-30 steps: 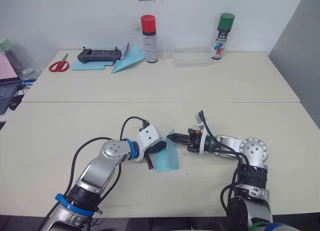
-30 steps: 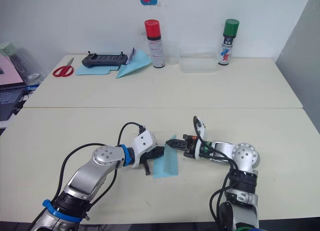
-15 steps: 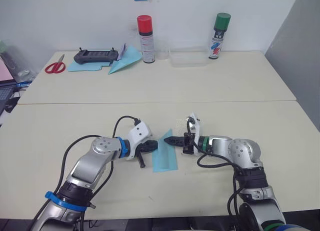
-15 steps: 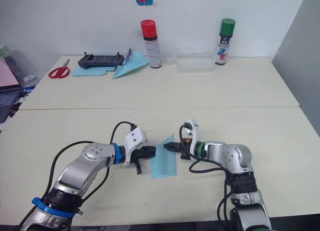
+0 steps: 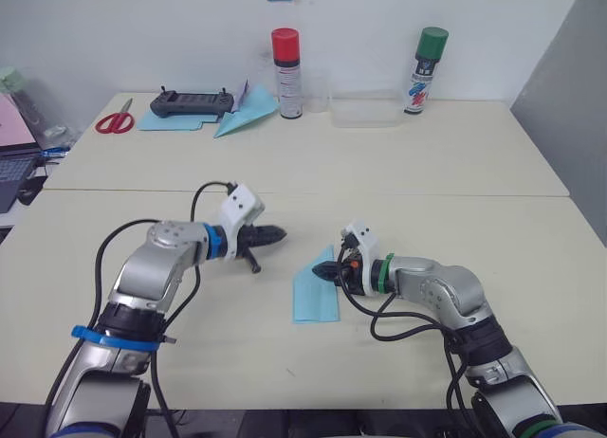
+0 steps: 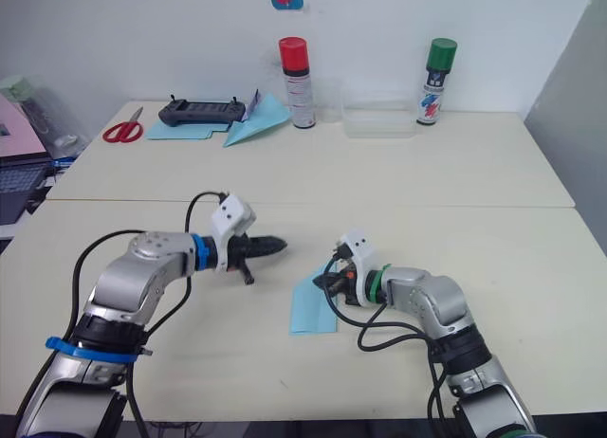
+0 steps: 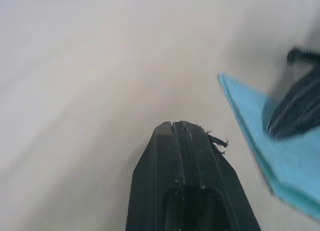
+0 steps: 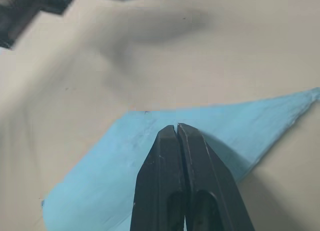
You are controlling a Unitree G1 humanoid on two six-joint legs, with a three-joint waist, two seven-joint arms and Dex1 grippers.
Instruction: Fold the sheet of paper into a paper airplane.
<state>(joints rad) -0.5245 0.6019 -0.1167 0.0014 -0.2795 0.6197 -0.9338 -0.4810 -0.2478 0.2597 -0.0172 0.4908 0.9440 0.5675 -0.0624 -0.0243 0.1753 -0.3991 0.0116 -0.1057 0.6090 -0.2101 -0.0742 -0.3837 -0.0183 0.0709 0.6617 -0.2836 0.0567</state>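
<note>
Light-blue and folded into an upright rectangle with a slanted top edge rising to a point at the right, the sheet of paper (image 5: 314,292) lay flat on the near cream table (image 5: 190,343), slightly right of centre. The right gripper (image 5: 325,272) rested its tip on the paper's upper right edge, its 2 black fingers pressed together with nothing between them. The left gripper (image 5: 278,235) hung well clear of the paper to its left, pointing right, its fingers likewise closed and empty. On the far table (image 5: 455,154) stood a red-capped spray can (image 5: 286,61), a green-capped spray can (image 5: 424,57) and a clear plastic tray (image 5: 365,110). Farther left lay red scissors (image 5: 114,122), a black controller (image 5: 192,102) on a flat blue sheet (image 5: 161,123), and a neat blue dart-shaped plane (image 5: 245,114).
</note>
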